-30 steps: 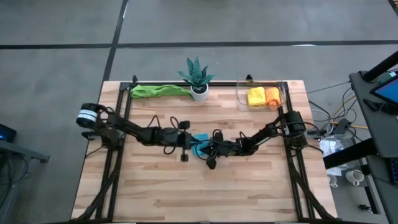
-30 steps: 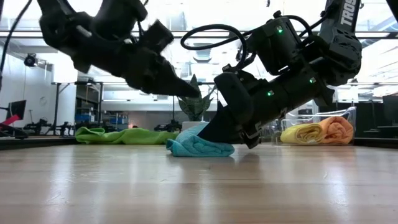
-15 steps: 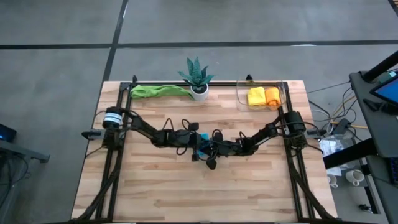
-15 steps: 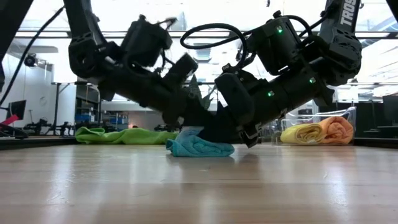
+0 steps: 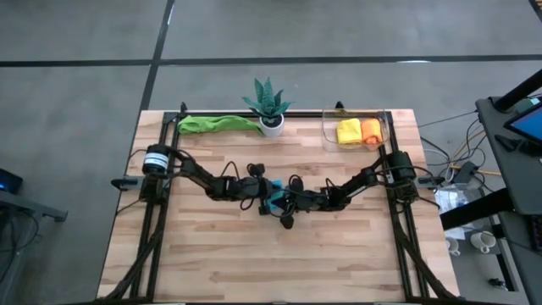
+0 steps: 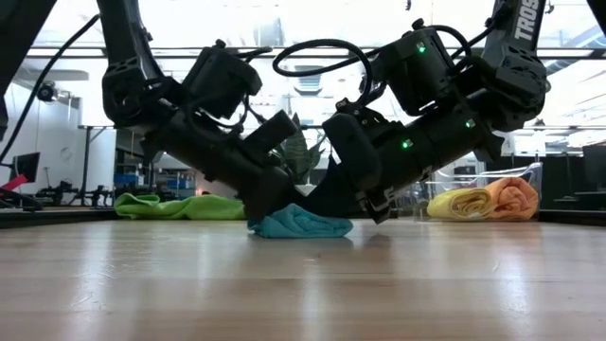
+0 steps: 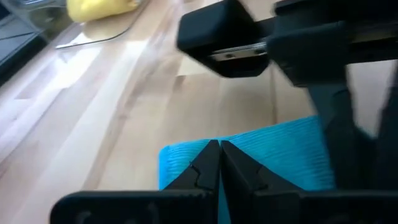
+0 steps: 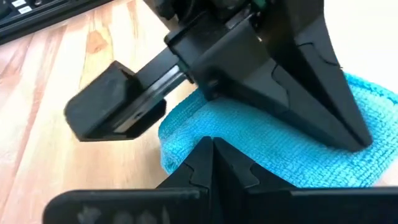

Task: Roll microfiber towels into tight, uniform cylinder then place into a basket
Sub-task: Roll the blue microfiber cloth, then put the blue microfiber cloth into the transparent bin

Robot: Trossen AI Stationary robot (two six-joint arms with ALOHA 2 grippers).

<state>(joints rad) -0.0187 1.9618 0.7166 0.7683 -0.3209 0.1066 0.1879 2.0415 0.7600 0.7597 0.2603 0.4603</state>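
Potted spiky plant (image 5: 269, 105) at table (image 5: 220, 254) far edge; mugs, probably (image 5: 472, 243), on floor right.

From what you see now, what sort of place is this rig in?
Probably a robotics lab or workshop: bare concrete floor around the table, shelving behind, loose cables beside it.

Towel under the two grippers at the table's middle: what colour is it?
Light blue towel, a plain ribbed weave; the right wrist view shows it best.
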